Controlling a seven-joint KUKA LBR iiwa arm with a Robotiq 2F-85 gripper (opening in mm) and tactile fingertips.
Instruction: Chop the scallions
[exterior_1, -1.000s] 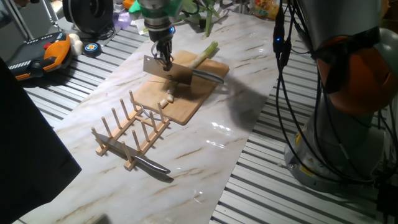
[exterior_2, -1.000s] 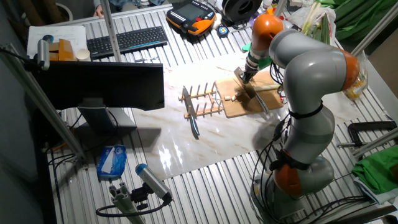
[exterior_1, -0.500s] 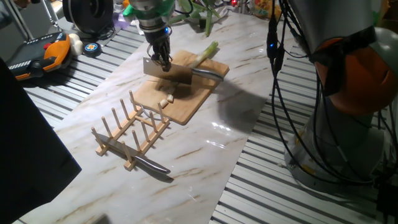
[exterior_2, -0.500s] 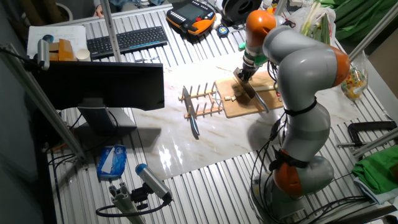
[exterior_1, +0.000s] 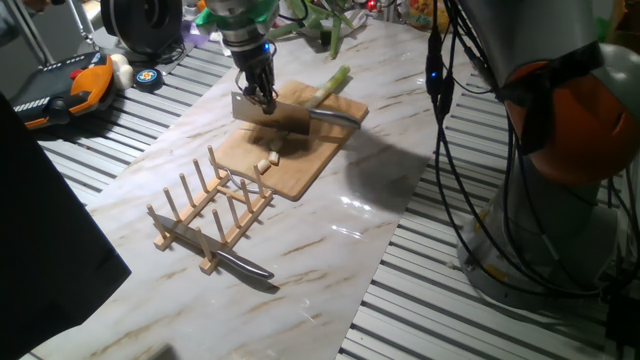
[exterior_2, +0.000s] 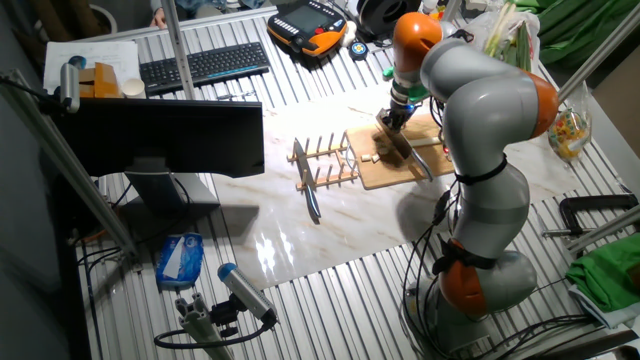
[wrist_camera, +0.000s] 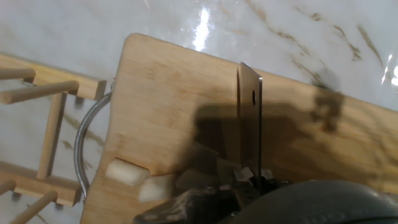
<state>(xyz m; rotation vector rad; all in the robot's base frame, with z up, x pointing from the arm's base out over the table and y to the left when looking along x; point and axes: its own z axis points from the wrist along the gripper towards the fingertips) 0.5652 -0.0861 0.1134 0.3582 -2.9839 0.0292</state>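
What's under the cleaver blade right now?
In the hand view, the scallion lies in shadow on the cutting board under the cleaver; two cut chunks sit aside. The pincer hides whatever lies near the handle.

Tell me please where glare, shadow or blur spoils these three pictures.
Hand view: white glare on the marble table; the cleaver throws a dark shadow over the cutting board; the fingers at the bottom edge are blurred. One fixed view: glossy reflections on the marble. The other fixed view: the board looks small.
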